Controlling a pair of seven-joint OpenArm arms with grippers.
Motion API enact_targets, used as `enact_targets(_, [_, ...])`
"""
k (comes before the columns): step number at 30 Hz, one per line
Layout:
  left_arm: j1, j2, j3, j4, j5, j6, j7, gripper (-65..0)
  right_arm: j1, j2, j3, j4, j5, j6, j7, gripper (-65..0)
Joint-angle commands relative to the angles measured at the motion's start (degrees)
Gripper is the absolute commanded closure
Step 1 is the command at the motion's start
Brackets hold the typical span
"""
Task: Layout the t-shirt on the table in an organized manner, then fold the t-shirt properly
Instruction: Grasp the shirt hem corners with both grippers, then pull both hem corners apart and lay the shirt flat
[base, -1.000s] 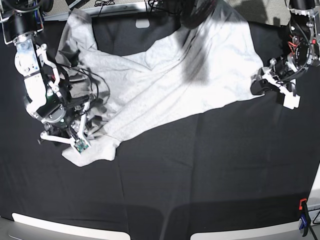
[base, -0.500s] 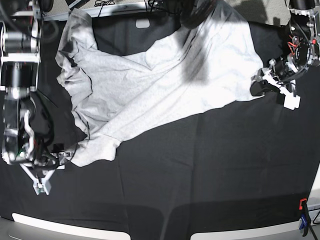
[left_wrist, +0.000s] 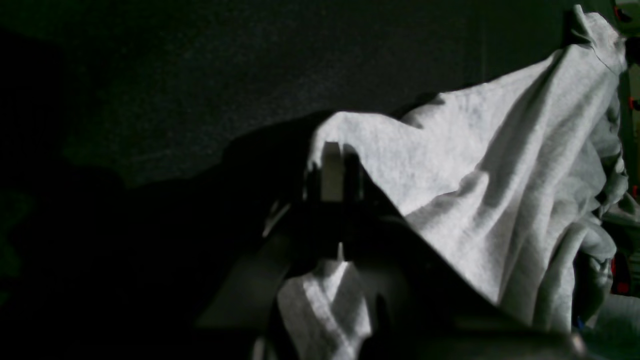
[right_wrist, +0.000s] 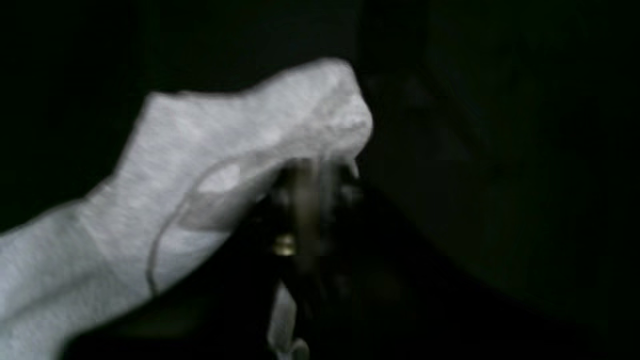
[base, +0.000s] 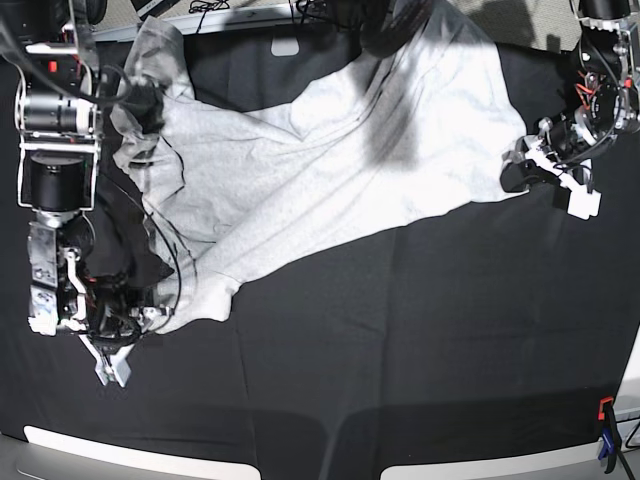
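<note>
The light grey t-shirt (base: 330, 160) lies spread diagonally across the black table (base: 400, 340), rumpled along its left side. My left gripper (base: 516, 172) is at the shirt's right corner, shut on the fabric. In the left wrist view its fingers (left_wrist: 332, 165) pinch a fold of the t-shirt (left_wrist: 475, 200), which rises in a ridge beyond them. My right gripper (base: 150, 316) is at the shirt's lower-left corner. In the blurred right wrist view that gripper (right_wrist: 307, 170) is shut on the edge of the t-shirt (right_wrist: 200, 165).
A red and blue clamp (base: 605, 440) is fixed at the table's front right edge. White panels (base: 140, 455) line the front edge. Cables (base: 210, 8) and a white label (base: 285, 47) sit at the back. The right arm's upper links (base: 58, 130) overhang the shirt's left side.
My right arm swung off the shirt's left side to its lower-left corner, and the gripper closed on the fabric there. The left gripper stayed put, holding its corner.
</note>
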Motion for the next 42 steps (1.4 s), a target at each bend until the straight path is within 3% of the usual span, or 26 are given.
enact_targets(1, [-0.7,-1.0,-0.3,0.8,-0.9,-0.2,-1.1,0.0,2.0,1.0,0.3,0.9,-1.1,0.0,1.0,0.0])
enact_targets(4, [-2.2,-1.0,-0.4,0.9,-0.9,-0.2,0.5,0.0,2.2,1.2,0.3,1.3,-2.9,0.3,1.2,0.0])
enact_targets(5, [-2.9,-1.0,-0.4,1.4,-0.9,-0.2,1.1,0.0,2.2,1.2,0.3,2.0,-3.3,1.7,1.2,0.0])
enact_targets(7, [-4.2,-1.0,-0.4,3.1,-0.9,-0.3,2.4,0.0,2.2,1.7,0.3,4.0,-3.3,7.5,1.0,0.0])
enact_targets(8, [-4.5,-1.1,-0.4,4.6,-0.9,-0.3,2.6,0.0,2.1,2.0,0.3,5.4,-3.1,8.5,0.9,0.0])
enact_targets(12, [-4.9,-1.3,-0.4,12.3,-0.4,-0.3,3.2,0.0,2.1,2.7,0.4,11.7,-2.9,8.5,0.1,0.0])
enact_targets(17, [-4.9,-1.3,-0.4,24.2,4.4,-0.2,3.2,0.0,-0.8,2.9,1.4,24.9,-2.9,8.5,-2.6,0.0])
enact_targets(23, [-4.9,-1.3,-0.4,40.0,9.8,0.4,2.6,0.0,-6.8,2.9,10.9,44.7,-2.9,8.5,-6.9,0.0])
enact_targets(26, [-4.9,-1.3,-0.4,46.5,16.0,4.9,1.1,0.0,-10.5,2.9,18.1,49.1,-2.8,8.6,-5.9,0.0])
enact_targets(28, [-4.9,-1.3,-0.4,49.3,21.0,7.6,-0.7,0.0,-12.1,2.9,22.4,49.9,-2.6,10.9,-4.8,0.0])
enact_targets(30, [-4.9,-1.2,-0.4,50.1,24.1,9.3,-3.0,0.0,-12.6,3.2,25.7,49.9,0.5,12.5,-4.9,0.0])
enact_targets(33, [-4.9,-1.3,-0.4,49.2,24.7,9.3,-5.5,0.0,-12.6,4.1,28.2,49.9,5.0,13.6,-4.9,0.0])
enact_targets(39, [-5.8,-1.3,-0.4,38.4,28.0,9.2,-16.3,0.0,-12.6,3.8,26.8,49.1,5.1,14.2,-3.6,0.0])
enact_targets(42, [-9.5,-1.3,-0.4,31.5,29.1,9.3,-17.4,0.0,-12.6,3.8,24.4,48.2,4.5,14.2,-2.1,0.0])
